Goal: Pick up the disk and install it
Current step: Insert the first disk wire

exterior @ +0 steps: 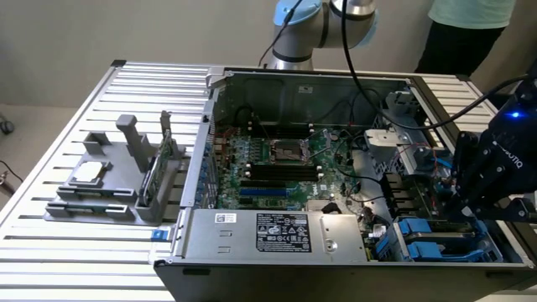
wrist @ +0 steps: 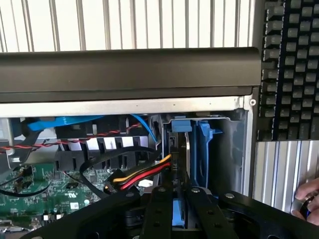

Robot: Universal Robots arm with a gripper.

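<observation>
Open computer case [exterior: 336,163] on slatted table [exterior: 67,251], arm lowered over drive bay [exterior: 436,242] at exterior view's right, gripper [wrist: 179,211] pointing down, pinching blue-railed disk [wrist: 180,149] standing on edge in the bay.

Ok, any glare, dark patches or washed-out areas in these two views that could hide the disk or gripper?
Exterior view: even light, but the gripper is a dark mass with a blue light glowing on it, its detail lost. Wrist view: the slatted table behind is bright, while the case rim is dark; the blue-railed disk stays readable.
</observation>
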